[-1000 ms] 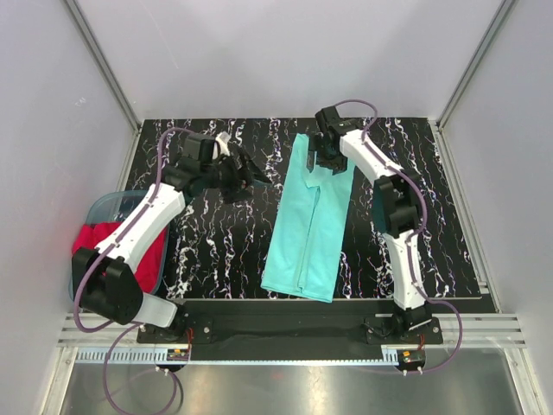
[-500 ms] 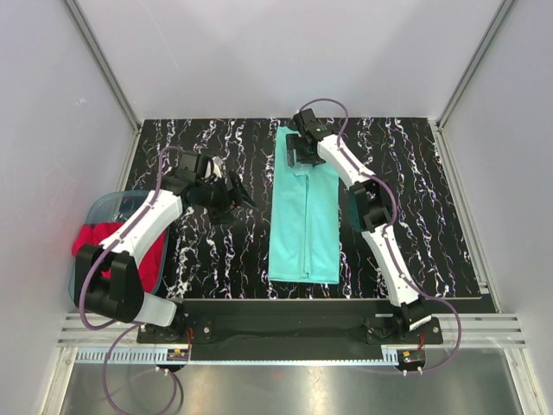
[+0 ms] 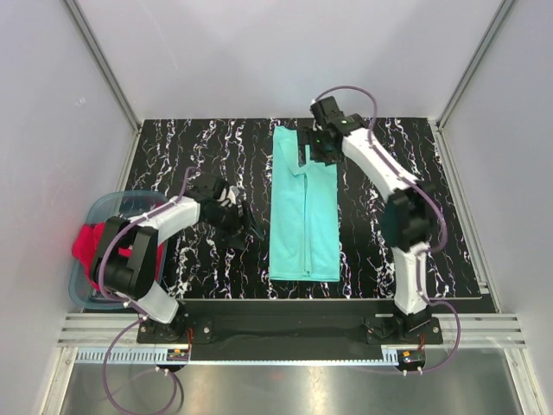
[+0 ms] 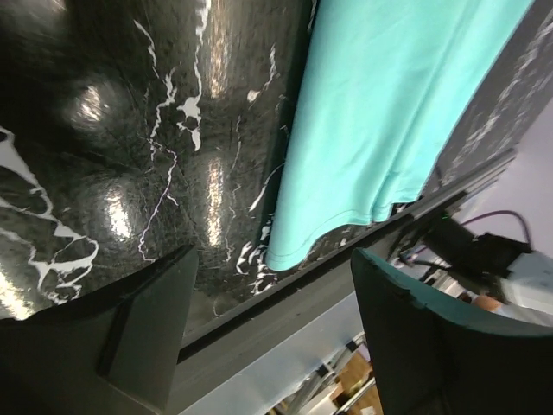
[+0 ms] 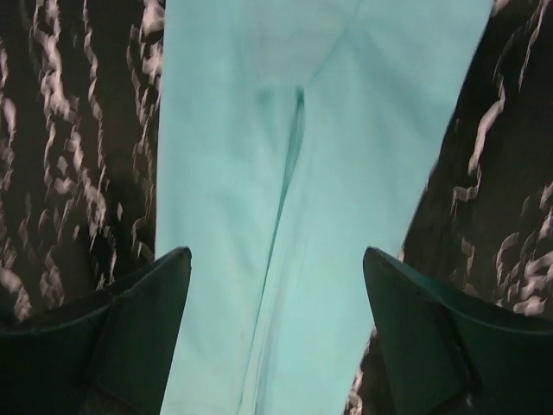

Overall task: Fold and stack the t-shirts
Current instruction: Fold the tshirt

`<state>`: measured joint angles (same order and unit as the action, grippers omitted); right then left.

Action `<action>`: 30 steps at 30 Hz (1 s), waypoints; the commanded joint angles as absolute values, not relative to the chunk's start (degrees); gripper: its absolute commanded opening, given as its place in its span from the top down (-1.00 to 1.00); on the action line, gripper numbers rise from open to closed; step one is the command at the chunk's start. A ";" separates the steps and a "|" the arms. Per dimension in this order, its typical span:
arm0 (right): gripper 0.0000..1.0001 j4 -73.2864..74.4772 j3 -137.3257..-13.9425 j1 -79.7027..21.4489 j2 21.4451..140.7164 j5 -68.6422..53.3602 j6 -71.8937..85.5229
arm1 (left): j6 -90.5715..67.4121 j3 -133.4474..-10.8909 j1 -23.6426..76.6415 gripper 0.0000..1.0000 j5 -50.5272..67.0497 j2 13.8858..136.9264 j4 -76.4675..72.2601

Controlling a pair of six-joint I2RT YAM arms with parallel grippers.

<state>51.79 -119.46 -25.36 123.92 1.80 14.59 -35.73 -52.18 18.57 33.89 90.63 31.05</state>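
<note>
The mint-teal t-shirt lies flat on the black marbled table, folded lengthwise into a long narrow strip running from far to near. My right gripper hovers open over its far end; the right wrist view shows the cloth below my spread gripper, with a centre seam line. My left gripper is open and empty, low over bare table left of the shirt; its wrist view shows the shirt's near hem corner. The red t-shirt sits bunched in the tub.
A translucent blue-grey tub stands at the table's left edge. The table's near edge and metal rail run just below the shirt's near hem. White walls enclose the table on three sides.
The teal shirt went from a slanted hanging strip to a straight flat strip. My right gripper has risen over the shirt's far end. My left arm drew back toward the near left.
</note>
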 commanded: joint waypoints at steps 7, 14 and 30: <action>-0.57 41.94 -64.63 -25.66 82.73 -18.27 33.65 | -37.96 -43.69 27.42 -0.43 34.89 88.16 22.16; -0.45 39.90 -45.02 -25.66 71.73 -17.51 38.41 | -41.22 -40.26 32.69 -0.51 31.65 87.28 19.42; -0.25 31.29 -36.39 -25.66 76.37 -16.52 42.10 | -43.77 -42.36 34.19 -0.18 26.63 92.28 20.48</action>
